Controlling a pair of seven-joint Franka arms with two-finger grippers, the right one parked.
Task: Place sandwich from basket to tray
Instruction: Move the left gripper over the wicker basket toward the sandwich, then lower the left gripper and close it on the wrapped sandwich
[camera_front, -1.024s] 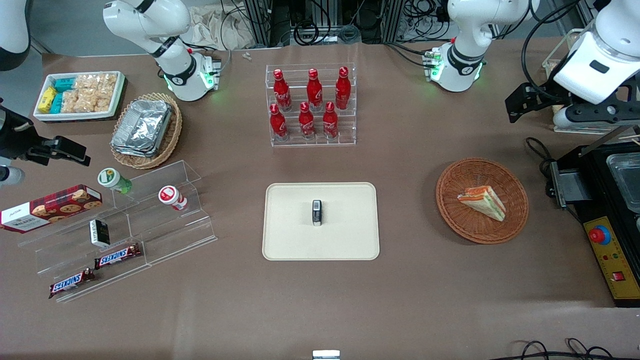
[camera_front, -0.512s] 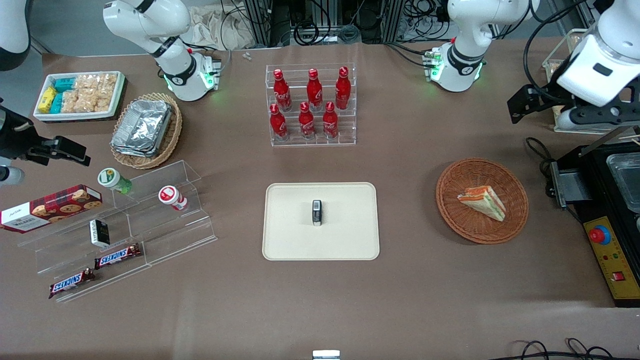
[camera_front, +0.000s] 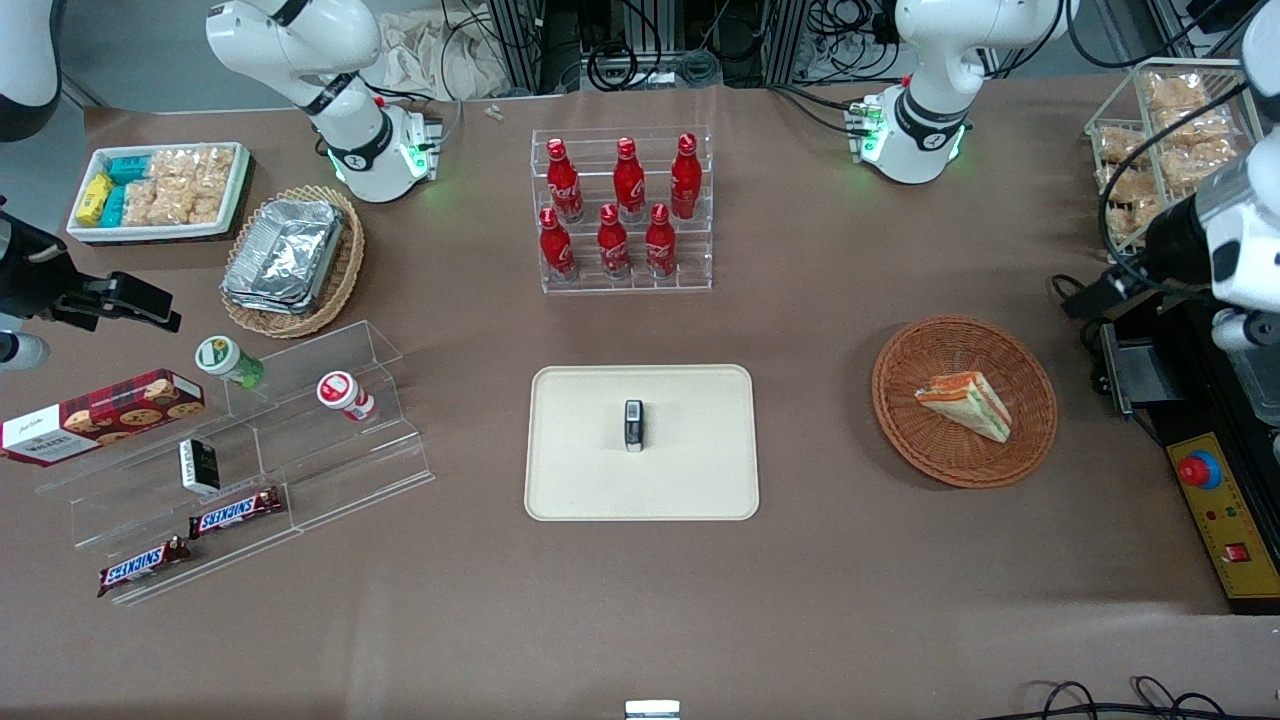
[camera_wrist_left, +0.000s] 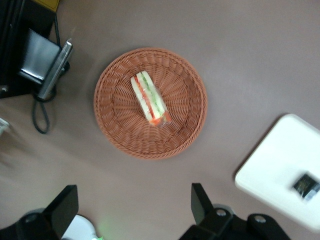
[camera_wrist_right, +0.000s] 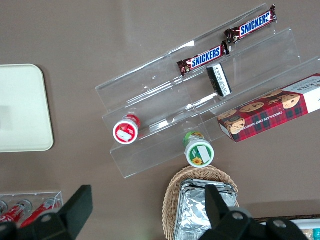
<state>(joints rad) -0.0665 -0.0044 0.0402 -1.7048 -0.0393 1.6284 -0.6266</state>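
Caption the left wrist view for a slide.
Open gripper hovers above the basket holding the sandwich, with the tray nearby.

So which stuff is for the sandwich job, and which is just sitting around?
For the job:
sandwich
basket
tray
end effector, open, high above the table near the basket

Just lying about:
small dark box on the tray
cola bottles
Snickers bars
cookie box
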